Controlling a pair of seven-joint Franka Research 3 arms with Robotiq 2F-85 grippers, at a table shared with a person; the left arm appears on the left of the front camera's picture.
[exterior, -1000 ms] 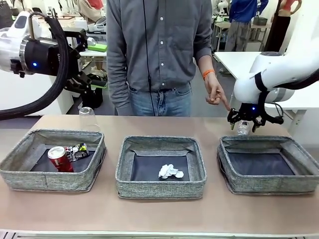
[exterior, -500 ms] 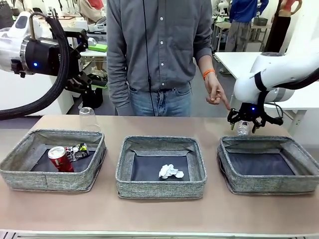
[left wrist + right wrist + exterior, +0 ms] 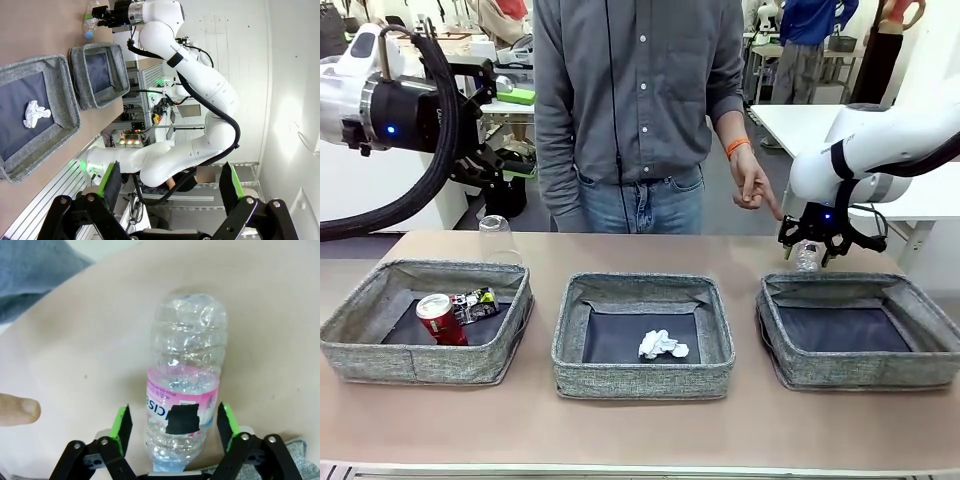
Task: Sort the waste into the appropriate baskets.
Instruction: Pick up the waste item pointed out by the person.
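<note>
Right wrist view: clear plastic bottle (image 3: 185,390), dented, pink label; between fingers (image 3: 121,422).

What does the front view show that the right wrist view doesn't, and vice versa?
Front: the left basket with a red can and crushed can, the middle basket with a paper ball, the right basket, and a cup behind the left one.
Right wrist: the pink label on the bottle, green pads apart either side of it.
Both: bottle, right gripper, the person's pointing finger, table.
</note>
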